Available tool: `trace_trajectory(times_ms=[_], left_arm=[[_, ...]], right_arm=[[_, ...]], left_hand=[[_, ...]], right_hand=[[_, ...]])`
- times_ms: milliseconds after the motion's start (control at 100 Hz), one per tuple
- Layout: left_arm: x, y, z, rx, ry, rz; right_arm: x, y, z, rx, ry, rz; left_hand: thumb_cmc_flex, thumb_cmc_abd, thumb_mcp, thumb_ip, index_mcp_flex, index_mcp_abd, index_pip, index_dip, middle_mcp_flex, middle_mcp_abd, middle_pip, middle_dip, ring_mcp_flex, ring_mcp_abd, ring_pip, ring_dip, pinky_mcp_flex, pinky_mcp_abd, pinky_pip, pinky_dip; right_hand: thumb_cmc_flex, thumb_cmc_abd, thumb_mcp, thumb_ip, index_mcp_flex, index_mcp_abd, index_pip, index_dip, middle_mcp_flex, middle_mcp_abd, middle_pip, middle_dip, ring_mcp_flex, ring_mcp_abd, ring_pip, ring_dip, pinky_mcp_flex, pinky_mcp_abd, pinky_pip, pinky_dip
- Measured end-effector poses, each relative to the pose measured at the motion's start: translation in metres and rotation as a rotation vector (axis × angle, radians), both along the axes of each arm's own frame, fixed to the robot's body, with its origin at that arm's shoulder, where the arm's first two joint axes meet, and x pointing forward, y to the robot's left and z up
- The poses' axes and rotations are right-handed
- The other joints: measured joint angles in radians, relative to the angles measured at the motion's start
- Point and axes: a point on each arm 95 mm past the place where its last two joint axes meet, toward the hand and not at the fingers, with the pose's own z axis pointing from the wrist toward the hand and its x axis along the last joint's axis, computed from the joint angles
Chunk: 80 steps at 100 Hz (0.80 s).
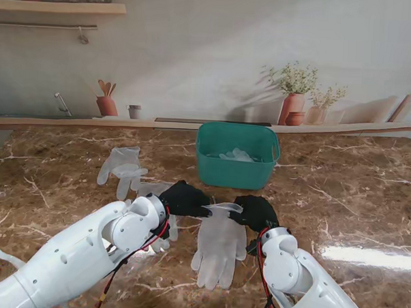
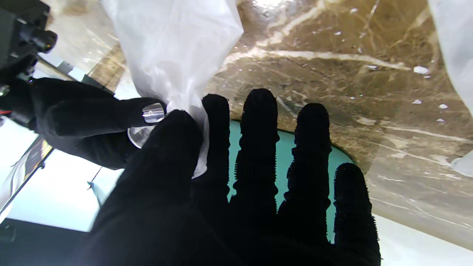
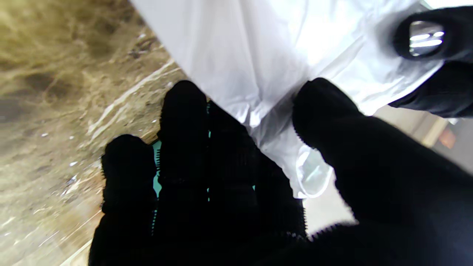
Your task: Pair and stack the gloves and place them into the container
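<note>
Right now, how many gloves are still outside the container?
3 visible: one held at its cuff by both the left robot hand and right robot hand; one far left; one partly hidden under the left arm. Others may be hidden.

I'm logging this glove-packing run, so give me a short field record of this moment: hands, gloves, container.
left hand: shut on the held glove's cuff
right hand: shut on the same cuff
held glove: translucent white, cuff raised, fingers trailing on the table toward me
loose glove: flat on the table, left of the container
container: teal tub, open, something pale already inside
table: brown marble
</note>
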Motion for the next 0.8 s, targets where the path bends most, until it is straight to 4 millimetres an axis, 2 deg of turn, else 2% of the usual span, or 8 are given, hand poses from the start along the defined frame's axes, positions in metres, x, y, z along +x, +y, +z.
trace_trajectory(times_ms=[90,180,260,290,340,520,600,800], left_arm=[[0.01,-0.003,-0.007,0.032,0.01,0.013],[0.018,-0.003,-0.012,0.021,0.024,0.041],[0.022,-0.003,-0.017,0.009,0.03,0.062],[0.023,-0.003,-0.019,0.01,0.031,0.066],[0.023,-0.002,-0.02,0.012,0.029,0.068],[0.024,0.006,-0.015,-0.008,-0.01,0.097],[0.021,0.01,-0.011,-0.025,-0.029,0.107],[0.011,0.03,0.01,-0.017,-0.1,0.098]], right_arm=[[0.007,0.0,-0.004,-0.073,0.004,-0.025],[0.011,-0.001,-0.006,-0.12,0.01,-0.076],[0.011,-0.003,-0.008,-0.173,0.022,-0.12],[0.011,-0.004,-0.008,-0.196,0.021,-0.128],[0.011,-0.005,-0.009,-0.228,0.013,-0.131],[0.007,-0.015,-0.006,-0.224,0.001,-0.164],[0.003,-0.019,-0.001,-0.226,-0.023,-0.179],[-0.013,-0.026,0.015,-0.207,-0.089,-0.203]], left_hand=[[0.0,-0.001,0.001,0.0,-0.003,-0.006,0.0,-0.067,-0.009,0.0,-0.005,-0.032,-0.012,0.0,0.002,0.0,0.0,-0.004,0.014,0.0],[-0.044,-0.012,0.072,0.0,-0.053,-0.003,-0.098,-0.247,-0.109,0.0,-0.087,-0.139,-0.102,0.0,-0.013,-0.034,0.0,-0.007,0.025,0.0],[-0.148,-0.025,0.22,0.003,-0.092,0.038,-0.296,-0.348,-0.233,0.001,-0.187,-0.259,-0.191,-0.011,-0.09,-0.098,-0.009,-0.033,0.025,0.0],[-0.193,-0.024,0.272,0.009,-0.114,0.057,-0.355,-0.366,-0.278,0.001,-0.213,-0.292,-0.213,-0.015,-0.115,-0.129,-0.016,-0.045,0.024,-0.003],[-0.237,-0.024,0.32,0.022,-0.152,0.068,-0.417,-0.383,-0.336,0.001,-0.245,-0.336,-0.252,-0.03,-0.151,-0.167,-0.032,-0.057,0.01,-0.02],[-0.248,-0.024,0.33,0.023,-0.211,0.076,-0.531,-0.425,-0.47,0.0,-0.292,-0.426,-0.342,-0.076,-0.25,-0.269,-0.052,-0.085,-0.119,-0.102],[-0.248,-0.024,0.33,0.023,-0.211,0.077,-0.531,-0.433,-0.486,-0.001,-0.3,-0.437,-0.352,-0.077,-0.261,-0.279,-0.052,-0.089,-0.146,-0.112],[-0.248,-0.026,0.33,0.023,-0.211,0.071,-0.529,-0.433,-0.486,-0.009,-0.3,-0.438,-0.352,-0.088,-0.261,-0.279,-0.055,-0.09,-0.172,-0.119]], right_hand=[[-0.003,0.0,-0.011,0.0,0.0,-0.011,-0.009,-0.032,-0.012,0.0,-0.001,-0.018,-0.013,-0.001,-0.021,0.0,-0.011,-0.008,-0.009,-0.02],[-0.027,0.005,-0.038,0.0,-0.021,-0.012,-0.025,-0.08,-0.056,0.0,-0.031,-0.061,-0.06,-0.004,-0.077,-0.014,-0.044,-0.013,-0.058,-0.052],[-0.07,0.031,-0.071,0.001,-0.053,0.014,-0.176,-0.071,-0.133,0.005,-0.074,-0.107,-0.129,-0.005,-0.164,-0.053,-0.094,-0.021,-0.13,-0.097],[-0.101,0.054,-0.085,0.06,-0.071,0.038,-0.323,0.017,-0.197,0.006,-0.103,-0.13,-0.174,-0.005,-0.222,-0.089,-0.133,-0.026,-0.189,-0.117],[-0.135,0.077,-0.114,0.104,-0.136,0.061,-0.473,0.072,-0.298,0.006,-0.14,-0.156,-0.246,-0.005,-0.301,-0.127,-0.195,-0.035,-0.278,-0.149],[-0.157,0.122,-0.248,0.106,-0.374,0.13,-0.662,0.082,-0.629,0.009,-0.247,-0.28,-0.471,-0.006,-0.536,-0.251,-0.363,-0.069,-0.563,-0.234],[-0.157,0.129,-0.28,0.127,-0.374,0.13,-0.669,0.072,-0.655,0.009,-0.262,-0.326,-0.489,-0.006,-0.593,-0.293,-0.376,-0.071,-0.623,-0.259],[-0.157,0.132,-0.296,0.127,-0.374,0.13,-0.669,0.072,-0.662,0.009,-0.271,-0.361,-0.493,-0.007,-0.638,-0.318,-0.376,-0.072,-0.646,-0.273]])
